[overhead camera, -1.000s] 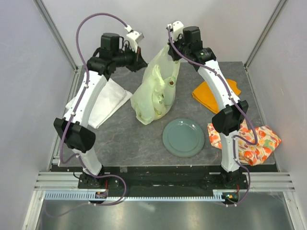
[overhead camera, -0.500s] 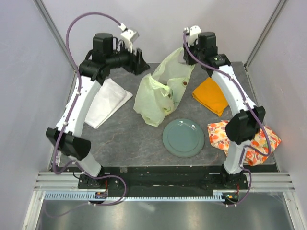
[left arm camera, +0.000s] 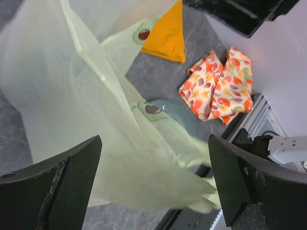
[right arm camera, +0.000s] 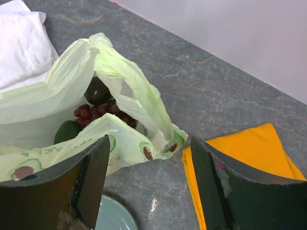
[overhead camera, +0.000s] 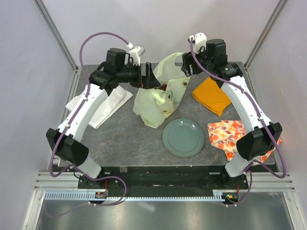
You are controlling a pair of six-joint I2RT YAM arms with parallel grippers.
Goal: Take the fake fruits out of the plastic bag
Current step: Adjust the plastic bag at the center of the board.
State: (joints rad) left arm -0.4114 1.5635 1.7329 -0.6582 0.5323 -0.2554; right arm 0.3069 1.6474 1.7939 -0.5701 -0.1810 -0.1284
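Observation:
The pale yellow-green plastic bag [overhead camera: 153, 103] lies slumped on the table between both arms, its mouth gaping. In the right wrist view the plastic bag [right arm camera: 115, 143] shows fake fruits inside: a dark-red grape bunch [right arm camera: 96, 112], a dark round fruit [right arm camera: 98, 91] and a green one [right arm camera: 67, 130]. My left gripper [overhead camera: 148, 76] hangs open at the bag's left top; loose, blurred bag film [left arm camera: 96, 120] passes between its wide fingers [left arm camera: 62, 177] without being pinched. My right gripper [overhead camera: 187, 64] is open above the bag's right edge, nothing between its fingers [right arm camera: 93, 172].
A grey-green plate [overhead camera: 183, 137] sits just in front of the bag. An orange cloth [overhead camera: 211, 96] and a fruit-print cloth [overhead camera: 230, 136] lie to the right, under the right arm. A white folded cloth [overhead camera: 96, 108] lies at the left.
Both grippers have opened and let go of the bag. The bag, held up tall a second ago, has sagged lower onto the table. Both arms shifted, the left gripper toward the bag.

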